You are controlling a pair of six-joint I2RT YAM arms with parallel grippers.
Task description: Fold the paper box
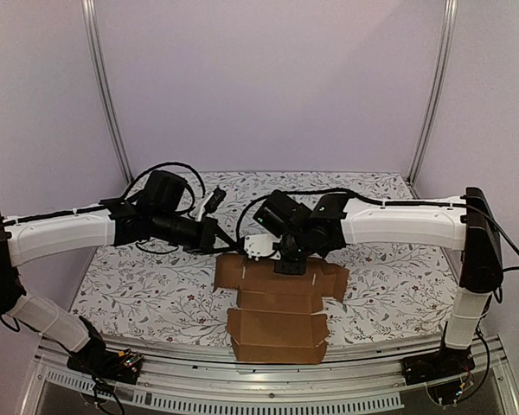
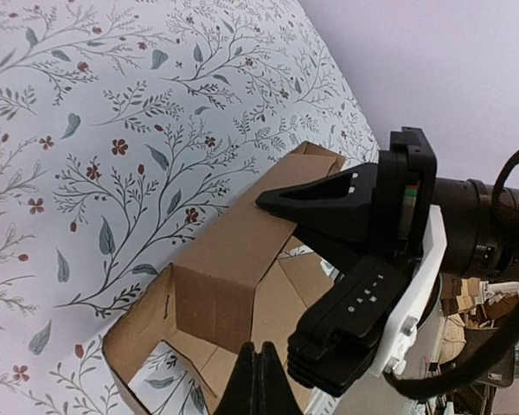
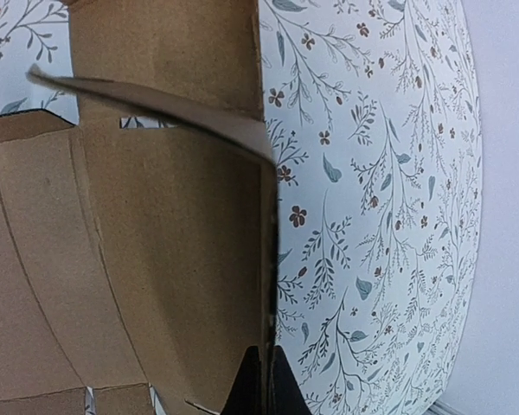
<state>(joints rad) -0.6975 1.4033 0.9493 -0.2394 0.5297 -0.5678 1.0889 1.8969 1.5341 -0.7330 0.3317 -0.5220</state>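
Observation:
The paper box (image 1: 277,316) is a brown die-cut sheet lying on the floral table, partly creased, its near panels reaching the front edge. My right gripper (image 1: 290,266) rests on its far middle. In the right wrist view this gripper (image 3: 265,380) is shut on the thin edge of a raised panel of the box (image 3: 156,259). My left gripper (image 1: 218,240) hovers by the box's far left corner. Its fingers (image 2: 259,376) are shut with nothing between them, above a standing wall of the box (image 2: 225,268). The right arm's black wrist housing (image 2: 363,216) sits just beyond.
The floral tablecloth (image 1: 138,285) covers the table around the box. A metal rail (image 1: 268,380) runs along the front edge, with both arm bases bolted there. Two slanted metal posts (image 1: 104,95) (image 1: 432,95) stand at the back before purple walls.

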